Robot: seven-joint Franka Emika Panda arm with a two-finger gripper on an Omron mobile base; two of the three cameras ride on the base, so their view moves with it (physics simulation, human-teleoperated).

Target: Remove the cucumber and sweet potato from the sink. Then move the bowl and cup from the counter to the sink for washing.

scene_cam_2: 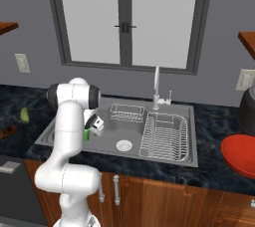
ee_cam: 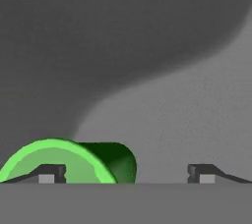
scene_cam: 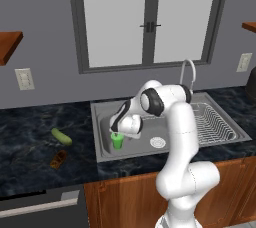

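A window (scene_cam: 147, 17) stands behind the dark marble counter (scene_cam: 30, 147); wooden cabinets (scene_cam_2: 164, 198) below.

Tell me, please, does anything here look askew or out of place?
Nothing looks spilled or damaged. The cup stands upright in the sink, and the cucumber and sweet potato lie on the counter.

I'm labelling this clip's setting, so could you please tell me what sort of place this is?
A kitchen, computer-rendered: a steel sink with a tap and dish rack set in a dark stone counter, wooden cabinets below, and a window behind.
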